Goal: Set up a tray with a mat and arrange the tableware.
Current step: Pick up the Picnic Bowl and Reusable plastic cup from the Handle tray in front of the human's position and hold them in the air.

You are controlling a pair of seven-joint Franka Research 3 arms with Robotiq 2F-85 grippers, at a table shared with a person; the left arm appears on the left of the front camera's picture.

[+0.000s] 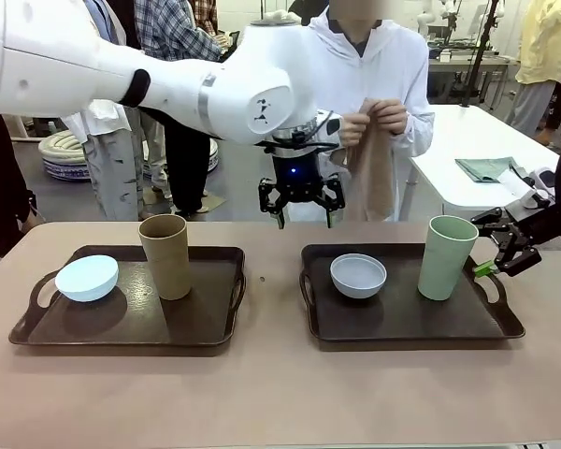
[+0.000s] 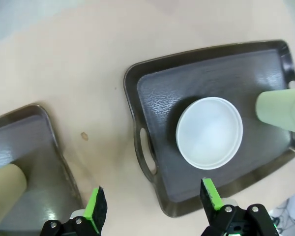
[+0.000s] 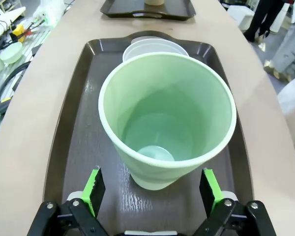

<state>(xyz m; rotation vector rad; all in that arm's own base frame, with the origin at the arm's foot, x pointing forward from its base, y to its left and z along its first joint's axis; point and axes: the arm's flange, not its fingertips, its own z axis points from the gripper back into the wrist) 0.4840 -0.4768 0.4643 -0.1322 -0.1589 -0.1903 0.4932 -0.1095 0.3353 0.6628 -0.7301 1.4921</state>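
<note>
Two dark trays lie side by side. The left tray [image 1: 37, 327] holds a pale blue bowl [image 1: 86, 278] and a tan brown cup [image 1: 165, 255]. On the right tray [image 1: 402, 327] stand a greyish white bowl [image 1: 358, 275] and a pale green cup [image 1: 446, 257]. My left gripper [image 1: 305, 217] hangs open above the table's far side, looking down on the white bowl [image 2: 209, 132] and the tray's handle [image 2: 145, 152]. My right gripper [image 1: 484, 245] is open beside the green cup [image 3: 167, 118], its fingers [image 3: 94, 189] above the tray's right handle, not touching. The person holds a tan folded mat [image 1: 372, 173].
The tan cup [image 2: 5, 187] and left tray [image 2: 34, 162] show at the left wrist view's edge. A white table [image 1: 477, 150] with a green cloth stands behind on the right. Bare tabletop [image 1: 271, 393] lies between and in front of the trays.
</note>
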